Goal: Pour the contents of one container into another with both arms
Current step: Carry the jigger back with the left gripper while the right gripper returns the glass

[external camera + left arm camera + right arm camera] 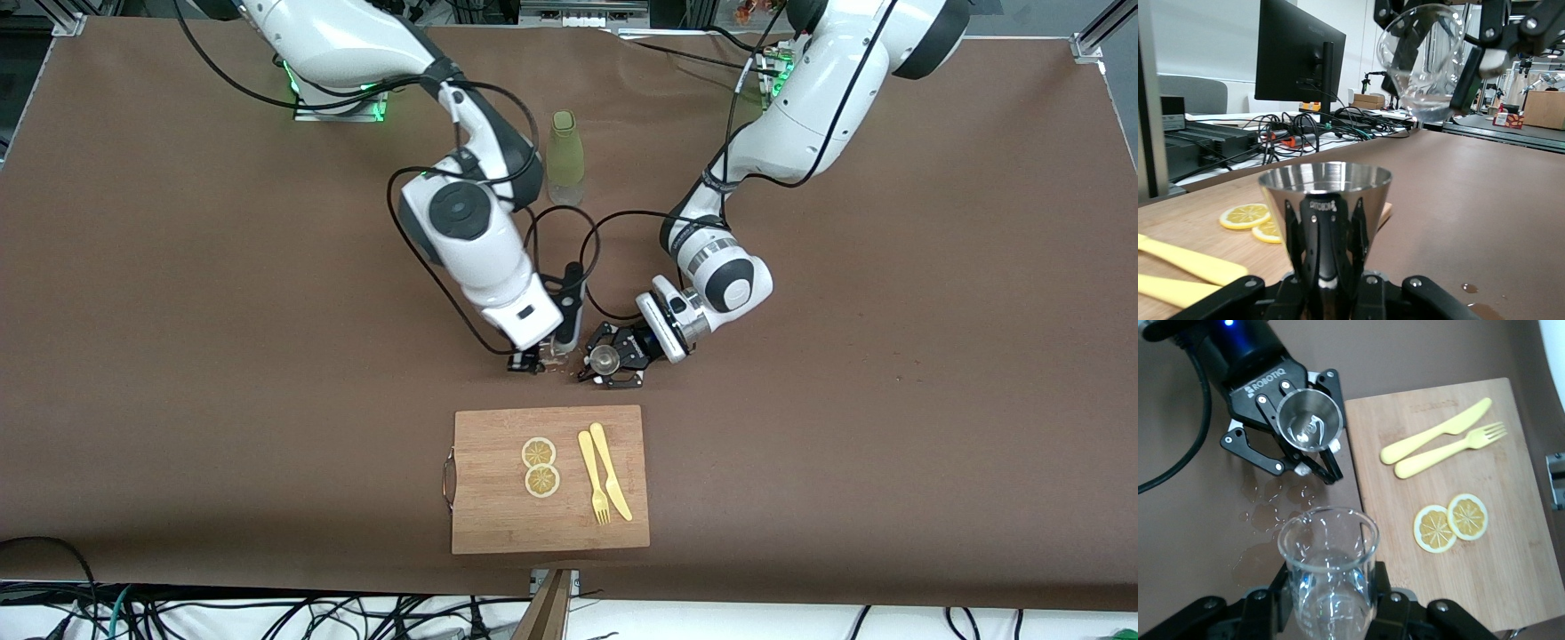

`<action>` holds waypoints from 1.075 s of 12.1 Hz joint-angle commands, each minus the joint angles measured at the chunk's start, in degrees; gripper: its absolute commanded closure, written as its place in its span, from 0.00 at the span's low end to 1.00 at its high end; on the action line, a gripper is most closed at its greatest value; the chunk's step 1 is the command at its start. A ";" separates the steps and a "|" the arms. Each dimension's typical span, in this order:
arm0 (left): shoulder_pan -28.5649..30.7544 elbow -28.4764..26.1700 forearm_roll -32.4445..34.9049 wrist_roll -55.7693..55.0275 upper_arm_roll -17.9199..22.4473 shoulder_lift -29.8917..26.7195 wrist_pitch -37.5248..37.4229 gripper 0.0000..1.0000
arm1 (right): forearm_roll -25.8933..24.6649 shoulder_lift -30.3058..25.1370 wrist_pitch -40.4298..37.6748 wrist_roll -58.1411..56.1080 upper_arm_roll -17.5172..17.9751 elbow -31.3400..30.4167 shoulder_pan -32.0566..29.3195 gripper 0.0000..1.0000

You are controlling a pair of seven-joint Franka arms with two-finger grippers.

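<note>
The left claw (608, 363) grips a steel jigger (1306, 420) just above the counter (178, 356), beside the right claw (540, 359), which clamps a clear glass beaker (1329, 577). In the front view, the right arm largely hides the beaker.

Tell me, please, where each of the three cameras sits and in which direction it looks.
Front view: high across the table, facing both arms, the cutting board nearest it.
Left wrist view: on the left arm, looking past the metal cup in the left end effector to the glass beaker.
Right wrist view: on the right arm, looking down over the beaker in the right end effector.
Both wrist views share cup, beaker and lemon slices.
</note>
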 commanded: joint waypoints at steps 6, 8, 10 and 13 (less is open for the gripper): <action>7.23 -2.53 5.42 2.03 -0.32 -3.35 -1.72 1.00 | 25.80 -12.87 0.12 -16.26 3.48 -13.71 -15.37 0.86; 10.83 -2.62 11.04 0.71 -0.58 -3.62 -2.68 1.00 | 31.00 -15.25 0.21 -20.13 3.48 -16.71 -19.24 0.86; 14.61 -3.23 16.66 -1.74 -0.67 -4.40 -5.40 1.00 | 36.89 -17.54 0.21 -23.82 3.57 -20.05 -23.46 0.86; 20.67 -3.41 26.60 -6.58 -0.67 -4.94 -9.97 1.00 | 46.64 -18.78 -0.32 -34.43 7.86 -23.57 -33.11 0.85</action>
